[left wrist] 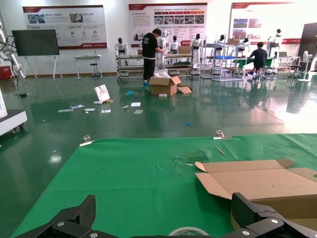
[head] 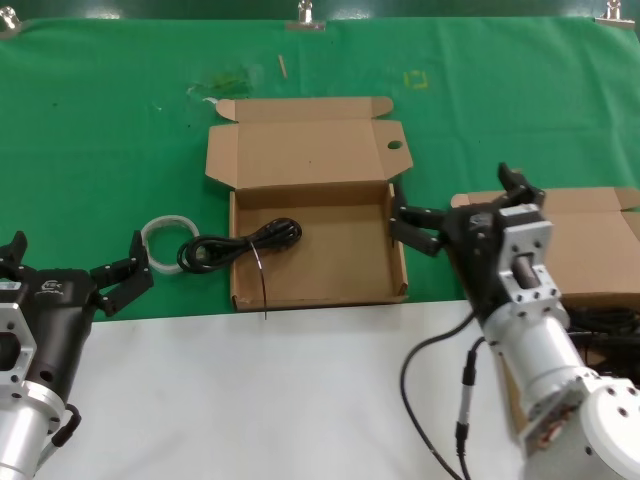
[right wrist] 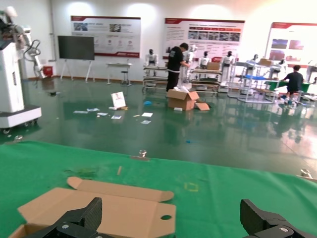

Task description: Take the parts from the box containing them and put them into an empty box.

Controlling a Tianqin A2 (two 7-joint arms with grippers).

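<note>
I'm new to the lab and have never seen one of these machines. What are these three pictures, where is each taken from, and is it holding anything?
It is a robot with two arms, each ending in a two-fingered gripper. The head view looks down from the robot's head at a green-covered table. The other two come from cameras on its wrists, looking out across the table into a hall.

In the middle lies an open cardboard box whose lid has a small round hole. A coiled black power cable hangs over its left wall, beside a white ring. A second box sits on the right, mostly hidden.

The left gripper and right gripper are both open, holding nothing.
</note>
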